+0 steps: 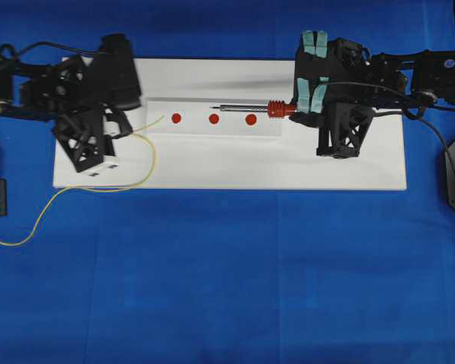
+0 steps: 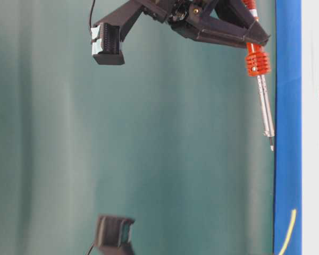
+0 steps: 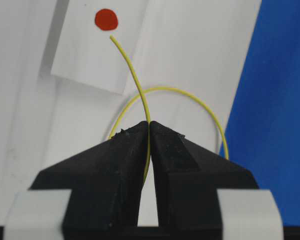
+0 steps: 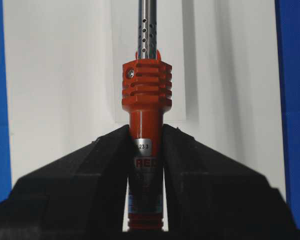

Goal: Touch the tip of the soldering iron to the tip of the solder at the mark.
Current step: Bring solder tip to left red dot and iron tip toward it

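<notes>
My right gripper [image 4: 146,131] is shut on the red-orange handle of the soldering iron [image 4: 146,90]. From above, the soldering iron [image 1: 250,108] lies level and points left. Its tip is near the middle one of three red marks [image 1: 214,118]. From table level the soldering iron [image 2: 263,101] hangs clear of the board. My left gripper [image 3: 149,124] is shut on the thin yellow solder [image 3: 135,75]. The solder's free end stops just short of the left mark [image 3: 106,20]. Seen from above, the solder [image 1: 148,152] loops to the right of the left gripper [image 1: 129,129].
A white board [image 1: 212,171] lies on blue cloth [image 1: 227,288], with a paper strip [image 1: 159,106] carrying the marks. The solder's tail [image 1: 15,241] trails off the board's left end onto the cloth. The iron's black cord [image 1: 432,136] runs off to the right.
</notes>
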You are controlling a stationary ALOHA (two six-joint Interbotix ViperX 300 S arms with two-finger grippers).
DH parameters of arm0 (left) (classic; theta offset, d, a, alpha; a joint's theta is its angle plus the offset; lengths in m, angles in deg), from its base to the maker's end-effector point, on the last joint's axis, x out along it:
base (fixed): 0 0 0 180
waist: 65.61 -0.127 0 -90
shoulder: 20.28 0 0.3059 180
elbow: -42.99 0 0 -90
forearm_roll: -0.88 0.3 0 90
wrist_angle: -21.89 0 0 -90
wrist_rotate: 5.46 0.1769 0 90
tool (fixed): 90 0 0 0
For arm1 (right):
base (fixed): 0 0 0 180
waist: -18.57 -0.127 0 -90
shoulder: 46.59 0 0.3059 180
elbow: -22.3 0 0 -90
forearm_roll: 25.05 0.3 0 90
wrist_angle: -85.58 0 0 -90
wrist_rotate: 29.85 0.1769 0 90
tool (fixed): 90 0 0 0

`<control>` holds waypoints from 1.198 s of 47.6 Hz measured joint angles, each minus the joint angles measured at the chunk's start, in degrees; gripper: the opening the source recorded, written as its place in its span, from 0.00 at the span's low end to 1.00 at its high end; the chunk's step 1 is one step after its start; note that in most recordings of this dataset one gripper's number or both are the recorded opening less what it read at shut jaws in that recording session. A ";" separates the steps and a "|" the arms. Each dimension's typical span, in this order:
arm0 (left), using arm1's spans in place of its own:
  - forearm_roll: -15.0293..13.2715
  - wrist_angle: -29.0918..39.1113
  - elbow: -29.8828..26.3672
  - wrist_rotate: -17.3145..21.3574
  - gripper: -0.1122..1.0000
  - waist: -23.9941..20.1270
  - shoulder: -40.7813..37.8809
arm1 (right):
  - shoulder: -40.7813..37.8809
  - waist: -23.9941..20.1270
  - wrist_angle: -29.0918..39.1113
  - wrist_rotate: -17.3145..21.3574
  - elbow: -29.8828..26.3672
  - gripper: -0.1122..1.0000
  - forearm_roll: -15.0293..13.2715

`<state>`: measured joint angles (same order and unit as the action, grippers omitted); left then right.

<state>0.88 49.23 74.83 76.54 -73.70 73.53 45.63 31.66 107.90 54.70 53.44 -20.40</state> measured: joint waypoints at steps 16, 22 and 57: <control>0.44 1.93 -4.83 0.09 0.12 -1.41 -8.35 | 0.00 0.00 0.00 0.00 0.09 0.16 -0.09; 0.44 2.11 -5.10 0.09 0.12 -1.49 -8.79 | -0.09 0.00 0.00 0.00 0.00 0.16 -0.09; 0.44 2.37 -4.75 0.09 0.12 -1.14 -8.88 | -9.49 0.09 0.00 0.00 -6.15 0.16 -0.09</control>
<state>1.32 51.60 70.08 76.63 -74.84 64.65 36.14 31.75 107.90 54.70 47.28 -20.48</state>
